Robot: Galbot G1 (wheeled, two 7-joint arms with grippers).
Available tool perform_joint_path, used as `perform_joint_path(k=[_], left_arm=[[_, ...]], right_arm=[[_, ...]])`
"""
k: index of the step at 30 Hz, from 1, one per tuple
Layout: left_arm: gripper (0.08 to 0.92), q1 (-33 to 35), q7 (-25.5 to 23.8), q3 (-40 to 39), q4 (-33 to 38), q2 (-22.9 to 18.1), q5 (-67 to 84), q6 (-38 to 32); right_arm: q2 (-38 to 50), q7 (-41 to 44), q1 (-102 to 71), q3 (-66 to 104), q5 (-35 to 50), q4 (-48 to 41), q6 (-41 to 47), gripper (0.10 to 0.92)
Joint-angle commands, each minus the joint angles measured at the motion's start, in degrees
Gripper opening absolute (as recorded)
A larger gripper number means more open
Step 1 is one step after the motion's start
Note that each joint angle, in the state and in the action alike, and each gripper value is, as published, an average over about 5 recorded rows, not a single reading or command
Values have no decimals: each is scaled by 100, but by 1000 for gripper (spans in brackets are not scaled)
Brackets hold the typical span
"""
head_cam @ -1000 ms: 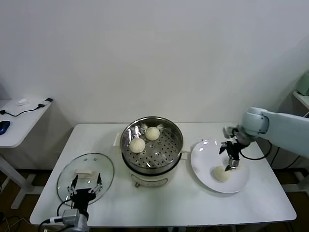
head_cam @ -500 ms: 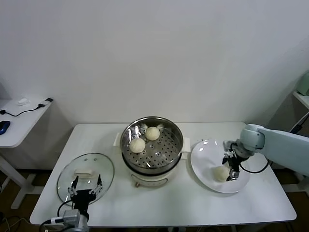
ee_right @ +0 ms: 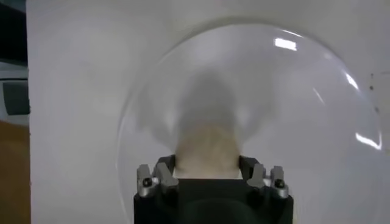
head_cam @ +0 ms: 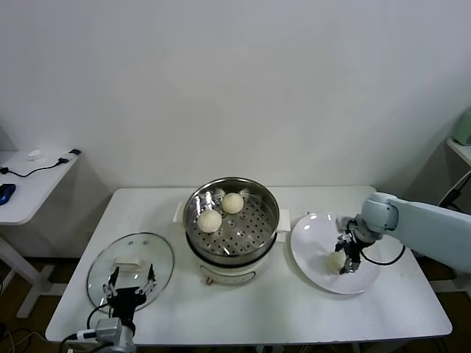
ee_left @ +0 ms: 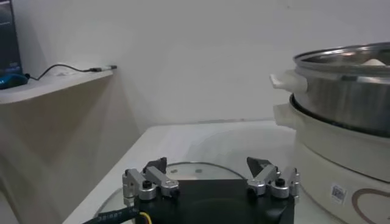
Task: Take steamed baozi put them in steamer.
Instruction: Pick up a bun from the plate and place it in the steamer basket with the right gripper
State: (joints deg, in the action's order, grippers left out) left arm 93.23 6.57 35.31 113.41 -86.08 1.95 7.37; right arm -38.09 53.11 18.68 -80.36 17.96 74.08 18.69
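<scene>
The white table stands against a bare wall; at its near left corner the left gripper idles over the glass lid, jaws apart. Toward the right edge, the right gripper has dropped onto the plate and is closing around the last baozi there, so its lift looks imminent. Behind, at the table's middle, two baozi sit in the steamer.

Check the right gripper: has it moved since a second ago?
Yes. The right gripper has dropped lower onto the white plate, around the baozi there.
</scene>
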Motion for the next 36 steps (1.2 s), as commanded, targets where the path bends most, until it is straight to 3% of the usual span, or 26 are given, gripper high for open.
perform_joint_path(k=[1,6,16,24,36], left_arm=[[823,-12,-4,-46,21,-11,-14,1],[823,-11,-14,-93,59,-13,-42,-1],[823,13,-14,-93,106,-2,-73,-7],[823,49,-6,-41,142,3,-68,-24],[823,55,5,-9,121,19,-53,-53]], right_arm=[[-188,575,1586,-392,-306,87,-496,671],[-847,832,2991,-509,185,342,-981,670],[-2282,863,3496,-8,-217,1806,-2479,670],[-3162,628,2905,-357,-1337,1844,-3607,670],[-3751,394,2018,-643,-2220,1081,-3974,670]])
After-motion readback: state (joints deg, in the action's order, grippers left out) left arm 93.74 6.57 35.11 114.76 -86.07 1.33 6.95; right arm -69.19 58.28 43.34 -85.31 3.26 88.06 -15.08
